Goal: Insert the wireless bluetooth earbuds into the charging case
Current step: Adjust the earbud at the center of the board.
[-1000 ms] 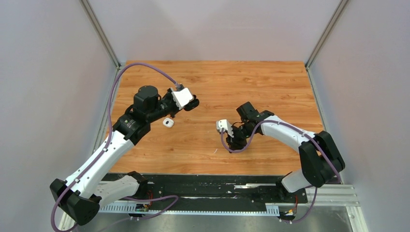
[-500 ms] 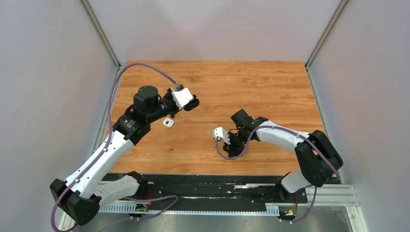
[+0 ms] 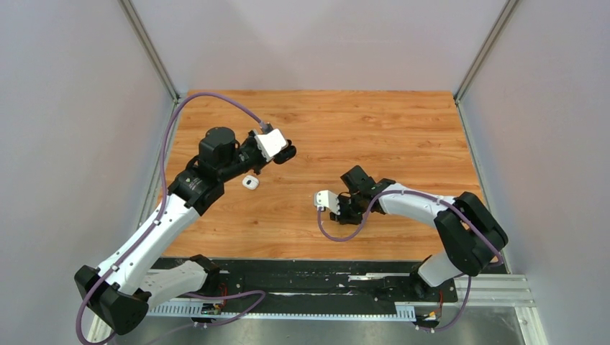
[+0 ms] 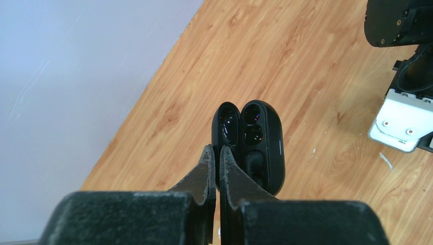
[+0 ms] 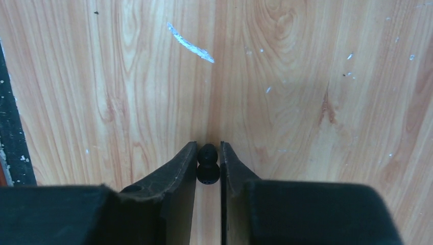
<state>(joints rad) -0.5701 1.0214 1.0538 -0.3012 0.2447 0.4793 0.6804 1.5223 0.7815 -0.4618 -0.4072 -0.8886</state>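
Right fingers (image 5: 188, 159) pinching black earbud (image 5: 208, 164), unseen overhead, left fingers (image 4: 207, 171) closed by case (image 4: 265, 140)

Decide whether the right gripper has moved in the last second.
Yes. In the top view the right gripper has shifted toward the near edge of the table, slightly leftward.

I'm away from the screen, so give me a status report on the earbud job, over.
Left gripper shut at the open black charging case lid. Right gripper pinching a black earbud. Nothing seen between bud and case.
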